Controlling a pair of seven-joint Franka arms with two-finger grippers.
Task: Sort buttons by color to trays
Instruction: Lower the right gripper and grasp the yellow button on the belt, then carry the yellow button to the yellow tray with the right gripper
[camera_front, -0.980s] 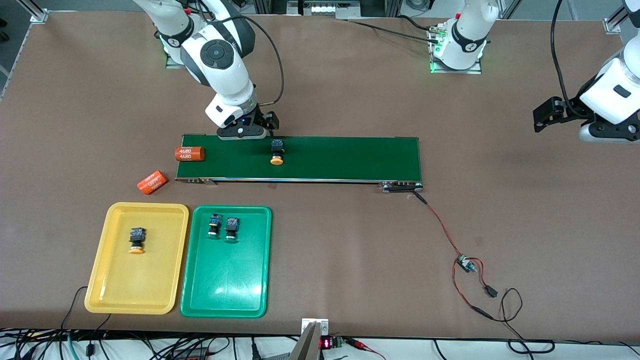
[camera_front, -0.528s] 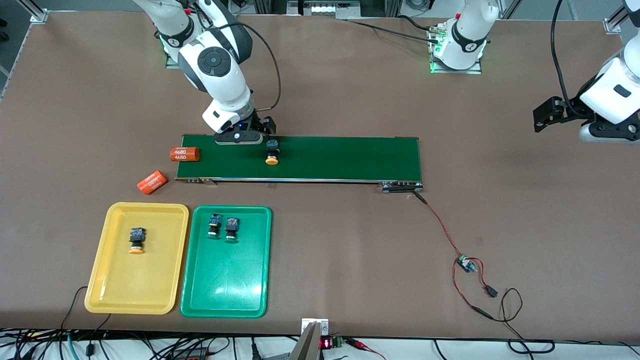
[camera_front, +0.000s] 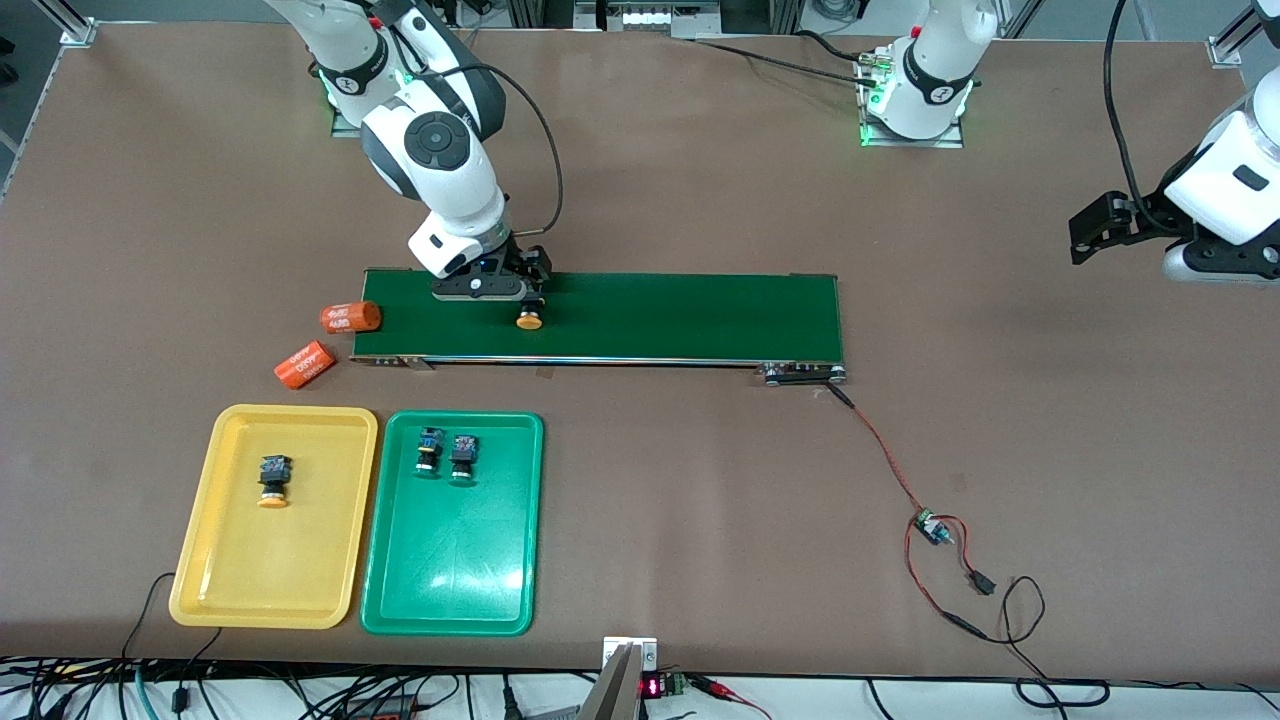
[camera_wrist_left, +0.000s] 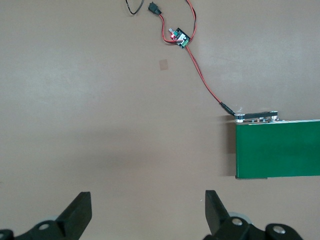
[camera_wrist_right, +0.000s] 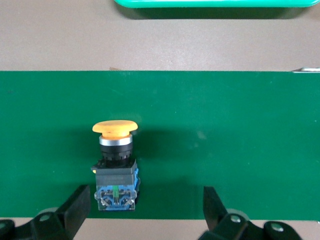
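Over the conveyor belt (camera_front: 640, 315) our right tool (camera_front: 487, 290) hangs wide open and empty, the yellow-capped button (camera_wrist_right: 115, 167) just beneath, lying cap toward the trays (camera_front: 455, 610).

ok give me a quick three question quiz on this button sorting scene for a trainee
1. True or false: the yellow tray holds two buttons.
2. Which gripper is over the yellow-capped button on the belt? A) left gripper B) right gripper
3. How many green-capped buttons lie in the green tray?

Key:
1. False: it holds one yellow-capped button.
2. B: its fingers are open on either side of the button, not yet touching it. The left gripper waits open over bare table at the left arm's end of the belt.
3. Two, side by side.
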